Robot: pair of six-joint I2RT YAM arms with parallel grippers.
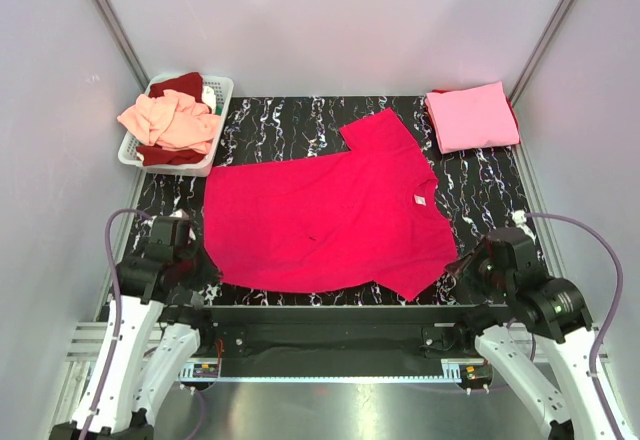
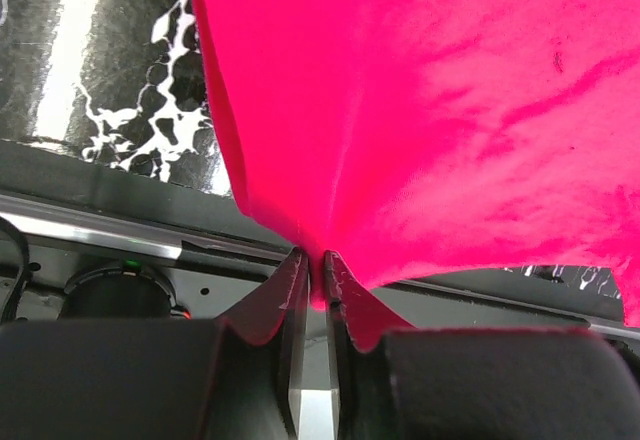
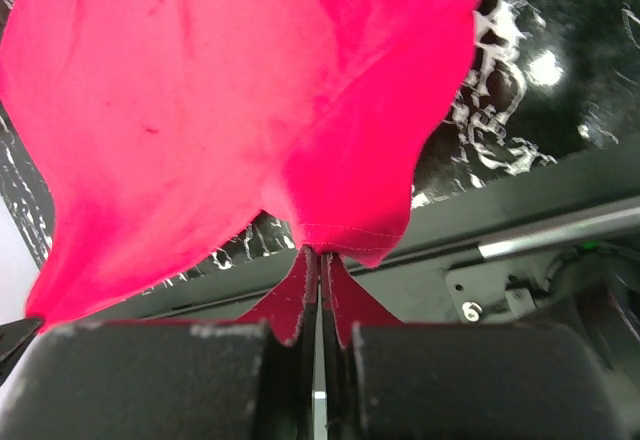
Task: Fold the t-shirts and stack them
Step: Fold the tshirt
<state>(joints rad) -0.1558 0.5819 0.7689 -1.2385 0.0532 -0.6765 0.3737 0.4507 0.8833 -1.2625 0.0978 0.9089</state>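
A crimson-red t-shirt (image 1: 320,210) lies spread flat on the black marbled mat (image 1: 485,195), its collar label to the right. My left gripper (image 1: 205,265) is at the shirt's near-left corner; in the left wrist view the cloth (image 2: 450,110) draws to a point between the narrowly parted jaws (image 2: 316,255). My right gripper (image 1: 455,265) pinches the near-right sleeve hem (image 3: 350,235), jaws shut (image 3: 320,252). A folded light pink t-shirt (image 1: 472,117) lies at the far right corner. A peach t-shirt (image 1: 170,120) and a dark maroon one (image 1: 178,84) are heaped in the basket.
The white slotted basket (image 1: 222,90) stands at the far left corner of the mat. Grey walls close in both sides and the back. A metal rail (image 1: 330,312) runs along the near edge between the arm bases.
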